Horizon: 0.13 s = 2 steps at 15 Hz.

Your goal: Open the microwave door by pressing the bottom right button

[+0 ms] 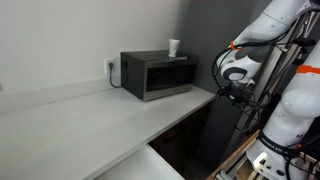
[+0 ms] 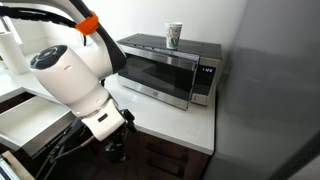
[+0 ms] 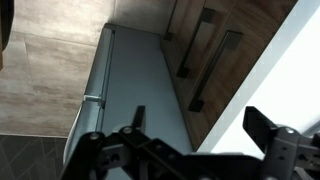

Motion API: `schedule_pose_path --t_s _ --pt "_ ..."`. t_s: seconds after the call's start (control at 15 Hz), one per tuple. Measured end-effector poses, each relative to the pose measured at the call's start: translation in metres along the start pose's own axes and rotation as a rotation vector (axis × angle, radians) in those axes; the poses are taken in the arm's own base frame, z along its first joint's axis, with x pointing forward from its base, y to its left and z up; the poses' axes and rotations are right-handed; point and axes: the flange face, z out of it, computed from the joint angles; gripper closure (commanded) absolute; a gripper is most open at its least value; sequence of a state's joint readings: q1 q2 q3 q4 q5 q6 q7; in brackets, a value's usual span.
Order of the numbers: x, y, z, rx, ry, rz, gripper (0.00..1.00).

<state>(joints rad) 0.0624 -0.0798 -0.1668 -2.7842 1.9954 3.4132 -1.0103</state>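
The dark microwave (image 1: 158, 75) stands at the back of the white counter against the wall, and also shows in an exterior view (image 2: 170, 68). Its glossy door (image 2: 152, 66) is slightly open. The button panel (image 2: 207, 80) is at the door's right end. My gripper (image 3: 200, 125) is open and empty. It hangs off the counter's front edge, pointing down at the floor and cabinets, well away from the microwave. It shows in both exterior views (image 1: 228, 92) (image 2: 115, 150).
A small white cup (image 1: 174, 47) stands on top of the microwave. The white counter (image 1: 90, 120) runs along the wall. Wooden cabinet fronts with dark handles (image 3: 200, 50) sit below the counter edge. A wall outlet (image 1: 110, 68) is beside the microwave.
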Motion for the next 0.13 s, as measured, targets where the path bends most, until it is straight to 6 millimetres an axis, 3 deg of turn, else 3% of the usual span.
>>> schedule_pose_path --t_s 0.13 --pt "0.0009 -0.0006 -0.0014 0.006 0.002 -0.004 0.00"
